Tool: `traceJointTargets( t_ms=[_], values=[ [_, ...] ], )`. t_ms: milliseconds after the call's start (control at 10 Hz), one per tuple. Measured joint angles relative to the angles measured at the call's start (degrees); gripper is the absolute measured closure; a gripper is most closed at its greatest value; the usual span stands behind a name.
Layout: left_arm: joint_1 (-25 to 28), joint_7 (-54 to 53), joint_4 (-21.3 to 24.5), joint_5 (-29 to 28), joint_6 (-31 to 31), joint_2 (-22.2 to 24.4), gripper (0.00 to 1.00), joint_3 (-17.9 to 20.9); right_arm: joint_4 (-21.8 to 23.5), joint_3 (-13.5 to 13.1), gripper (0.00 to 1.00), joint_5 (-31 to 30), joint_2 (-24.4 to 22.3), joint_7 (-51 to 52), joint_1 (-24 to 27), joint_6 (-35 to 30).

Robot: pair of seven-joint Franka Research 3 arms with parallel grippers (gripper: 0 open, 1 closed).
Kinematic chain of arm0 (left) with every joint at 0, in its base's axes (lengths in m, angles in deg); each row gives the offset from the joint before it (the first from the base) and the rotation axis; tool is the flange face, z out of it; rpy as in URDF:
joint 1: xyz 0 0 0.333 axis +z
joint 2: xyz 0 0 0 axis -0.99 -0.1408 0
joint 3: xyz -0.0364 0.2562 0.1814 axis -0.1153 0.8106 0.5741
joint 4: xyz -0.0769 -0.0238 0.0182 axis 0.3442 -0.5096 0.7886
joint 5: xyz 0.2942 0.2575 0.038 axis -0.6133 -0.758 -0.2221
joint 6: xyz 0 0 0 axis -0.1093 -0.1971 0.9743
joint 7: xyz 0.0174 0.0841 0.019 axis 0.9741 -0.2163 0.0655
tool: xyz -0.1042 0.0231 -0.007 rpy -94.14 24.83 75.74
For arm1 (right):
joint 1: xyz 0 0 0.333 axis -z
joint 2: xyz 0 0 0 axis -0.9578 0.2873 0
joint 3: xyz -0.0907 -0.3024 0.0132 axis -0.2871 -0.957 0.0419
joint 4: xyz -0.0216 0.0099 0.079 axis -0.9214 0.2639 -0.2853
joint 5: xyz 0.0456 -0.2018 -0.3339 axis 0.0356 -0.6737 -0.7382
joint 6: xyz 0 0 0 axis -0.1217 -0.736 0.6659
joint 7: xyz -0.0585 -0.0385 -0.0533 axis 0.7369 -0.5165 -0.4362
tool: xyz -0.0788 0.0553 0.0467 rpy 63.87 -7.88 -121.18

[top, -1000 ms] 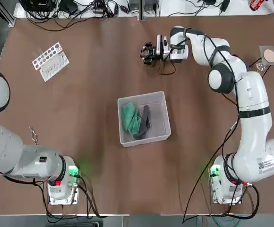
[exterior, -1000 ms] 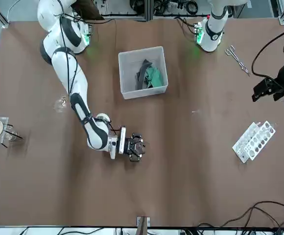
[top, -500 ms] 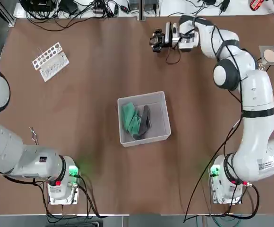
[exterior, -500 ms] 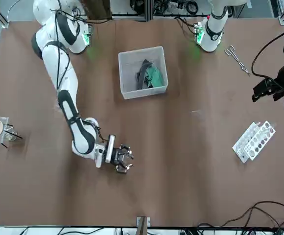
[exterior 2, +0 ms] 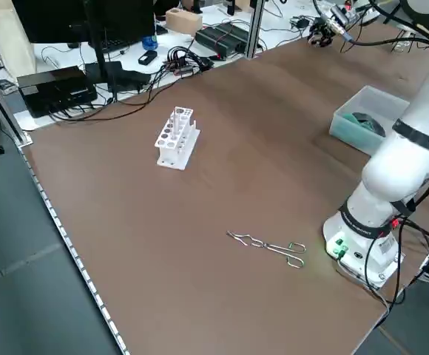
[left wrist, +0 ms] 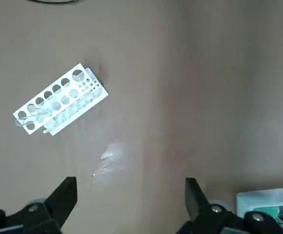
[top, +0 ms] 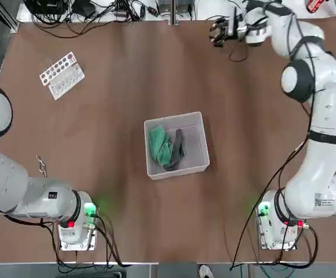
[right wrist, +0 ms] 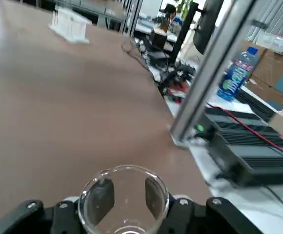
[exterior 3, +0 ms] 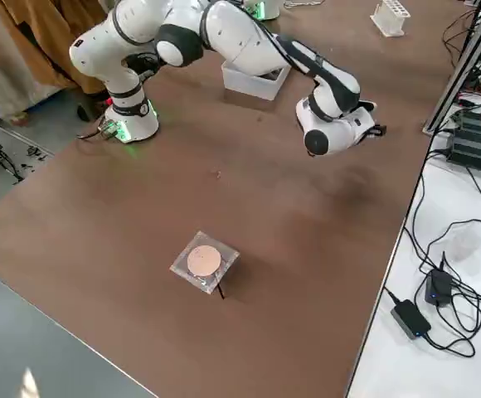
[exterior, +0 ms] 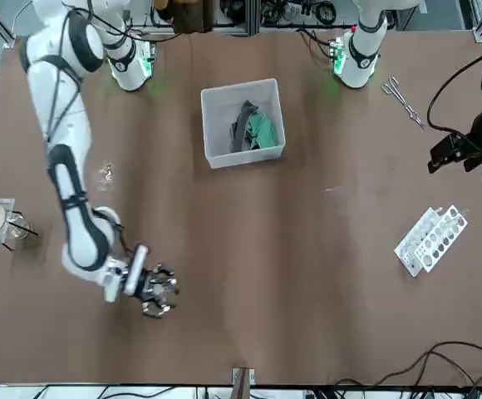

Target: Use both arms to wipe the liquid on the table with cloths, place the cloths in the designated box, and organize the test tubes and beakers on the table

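My right gripper (top: 219, 30) hangs over the table's far edge, shut on a small clear glass beaker (right wrist: 124, 192); the right wrist view shows the round rim between its dark fingers (right wrist: 58, 210). The front view shows the same gripper (exterior: 156, 291). The translucent box (top: 174, 118) stands mid-table with the green cloth (top: 159, 145) and the grey cloth (top: 178, 147) inside it. My left gripper (exterior: 453, 151) hovers open and empty on the robot's left above the white test tube rack (left wrist: 58, 105); I cannot make out single tubes in it.
Metal tongs (top: 41, 165) lie near the left arm's base. A round beige disc on a wire stand (top: 330, 68) sits at the far right. A tiny clear glass item (exterior: 105, 173) stands near it. A pale smear (left wrist: 110, 158) marks the table by the rack.
My right arm has swung the beaker from the table's far middle out towards the far right edge. The left arm has not moved.
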Motion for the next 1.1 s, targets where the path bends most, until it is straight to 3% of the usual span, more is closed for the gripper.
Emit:
traceJointTargets(
  t_ms=[200,500,600,800,1100],
  values=[
    [0.0,0.0,0.0,0.0,0.0,-0.1,0.02,0.0,0.7,-2.3,0.61,-7.2,-3.7,-2.1,5.0,-4.6],
    [0.0,0.0,0.0,0.0,0.0,-0.1,0.02,0.0,0.8,-12.5,0.61,-11.9,-6.8,-9.2,7.3,-20.6],
    [0.0,0.0,0.0,0.0,0.0,-0.1,0.02,0.0,0.7,-14.5,0.61,-12.1,-7.2,-10.4,8.1,-24.5],
    [0.0,0.0,0.0,0.0,0.0,-0.1,0.02,0.0,-0.4,-15.4,0.6,-12.5,-7.5,-13.3,11.7,-30.2],
    [0.0,0.0,0.0,0.0,0.0,-0.1,0.02,-0.1,-2.4,-15.7,0.6,-15.3,-7.5,-19.1,21.0,-42.0]
  ],
)
